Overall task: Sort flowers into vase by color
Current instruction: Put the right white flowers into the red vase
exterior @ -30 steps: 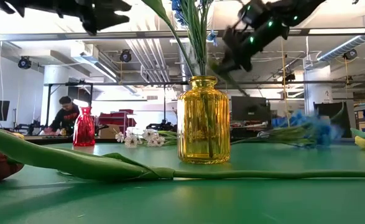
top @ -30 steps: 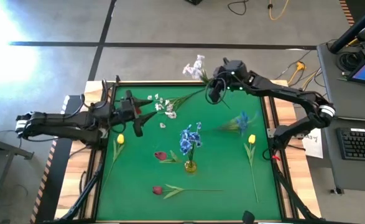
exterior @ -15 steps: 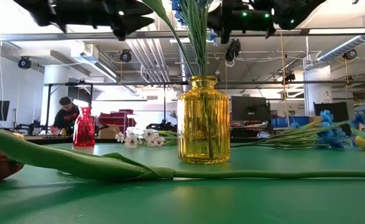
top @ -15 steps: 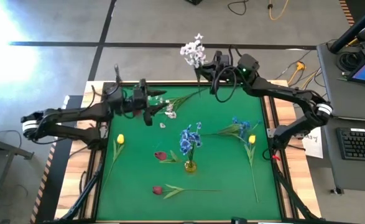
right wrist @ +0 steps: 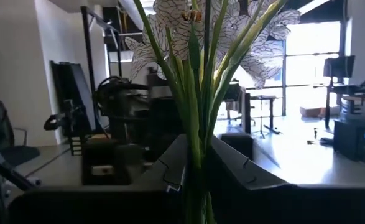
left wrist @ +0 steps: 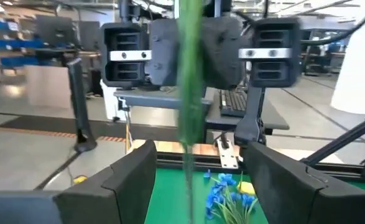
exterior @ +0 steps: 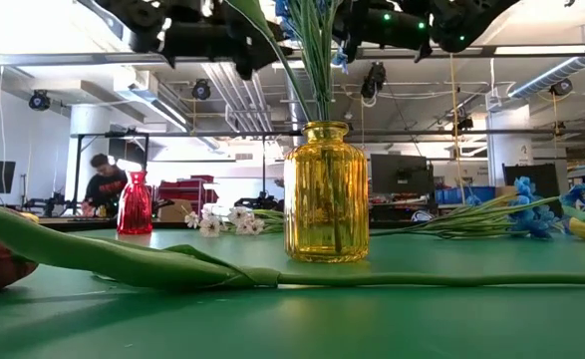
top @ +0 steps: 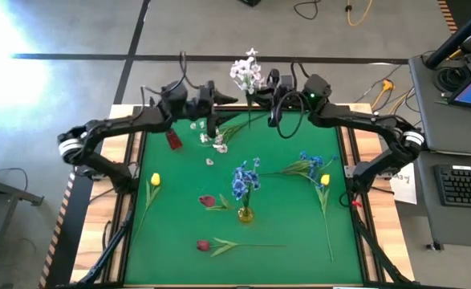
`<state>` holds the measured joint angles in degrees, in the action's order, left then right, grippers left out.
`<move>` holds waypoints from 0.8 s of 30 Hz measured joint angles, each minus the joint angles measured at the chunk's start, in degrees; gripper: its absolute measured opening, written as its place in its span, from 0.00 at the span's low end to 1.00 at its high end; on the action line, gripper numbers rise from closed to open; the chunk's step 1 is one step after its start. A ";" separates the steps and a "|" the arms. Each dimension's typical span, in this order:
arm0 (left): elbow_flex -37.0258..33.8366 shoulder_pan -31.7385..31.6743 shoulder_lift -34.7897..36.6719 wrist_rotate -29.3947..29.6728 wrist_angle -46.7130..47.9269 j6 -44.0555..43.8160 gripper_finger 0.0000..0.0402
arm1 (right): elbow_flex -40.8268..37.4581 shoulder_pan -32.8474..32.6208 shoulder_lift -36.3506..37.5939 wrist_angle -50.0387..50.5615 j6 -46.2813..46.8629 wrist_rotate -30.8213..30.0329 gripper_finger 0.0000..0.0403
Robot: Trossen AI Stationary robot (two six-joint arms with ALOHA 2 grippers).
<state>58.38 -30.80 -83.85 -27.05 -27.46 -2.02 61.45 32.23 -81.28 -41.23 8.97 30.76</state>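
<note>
Two arms are now meeting high over the far edge of the table, where a second ago they were well apart. The left gripper has been swinging in from the left side of the mat and is now facing the right gripper, near it. The right gripper has been lifting its spray of white blossoms up and back from near the middle of the far edge, and half a second ago it was already close to where it is now. The blue flower that was blurred in motion is now lying settled on the right of the mat.

From the right wrist view, the right gripper is pinching narrow on the green stems of the white spray, its fingers closed tight either side of them, with the petals fanning out above. From the left wrist view, the left gripper's fingers are standing wide apart, with the green stem hanging between them; I cannot tell whether they are touching it.

Down on the mat, the yellow vase is holding blue blooms. A red vase is standing at the far left. More white blossoms are lying near it, yellow tulips are lying at either side, and red tulips are lying near the front.
</note>
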 joint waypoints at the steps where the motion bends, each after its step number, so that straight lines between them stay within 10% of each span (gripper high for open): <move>1: 0.93 -0.19 -1.23 -1.04 0.04 -0.05 0.57 | 0.00 -0.22 0.00 -0.22 -0.28 0.09 0.10; 8: 6.65 -0.37 -7.24 -11.05 0.31 -2.19 0.58 | 0.00 -0.64 0.04 -0.22 -2.81 0.04 0.10; 24: 12.42 -0.71 -10.25 -10.94 1.09 -3.04 0.45 | 0.00 -0.62 0.07 -0.22 -5.14 -0.33 0.10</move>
<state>70.80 -31.51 -94.11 -37.98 -26.37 -5.06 61.45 31.62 -81.21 -41.45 3.84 30.44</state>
